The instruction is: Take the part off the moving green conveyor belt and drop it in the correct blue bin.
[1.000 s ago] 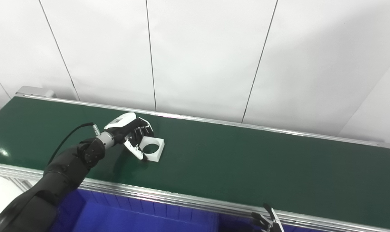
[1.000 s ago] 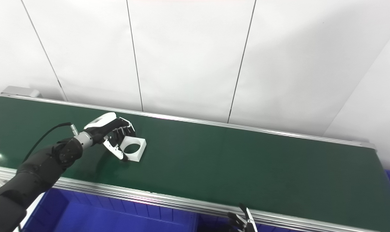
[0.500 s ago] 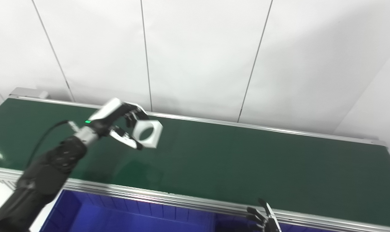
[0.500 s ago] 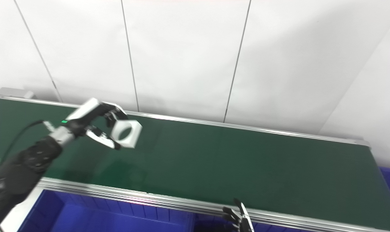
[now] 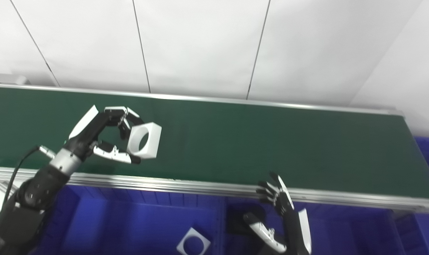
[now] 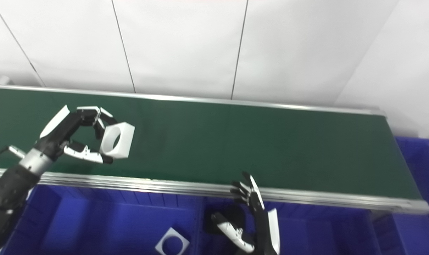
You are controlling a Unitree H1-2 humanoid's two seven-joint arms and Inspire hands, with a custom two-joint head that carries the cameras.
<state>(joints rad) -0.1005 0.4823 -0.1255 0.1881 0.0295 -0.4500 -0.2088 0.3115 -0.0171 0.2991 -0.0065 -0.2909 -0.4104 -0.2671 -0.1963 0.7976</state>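
A white square part with a round hole [image 5: 144, 140] is held in the air above the near half of the green conveyor belt [image 5: 257, 138]. My left hand [image 5: 102, 136] is shut on it, fingers over its top edge and thumb under its lower edge. My right hand [image 5: 283, 217] hangs open in front of the belt's near rail, above the blue bins, holding nothing. A second white square part with a hole [image 5: 193, 243] lies in the blue bin [image 5: 140, 223] below the left hand.
An aluminium rail [image 5: 207, 187] runs along the belt's near edge. A dark part [image 5: 241, 219] lies in the middle blue bin beside my right hand. More blue bins [image 6: 418, 156] stand past the belt's right end. White wall panels rise behind the belt.
The left hand lifted the white part off the belt and carried it toward the near rail. The camera tilted down, bringing bins and the right hand into view.
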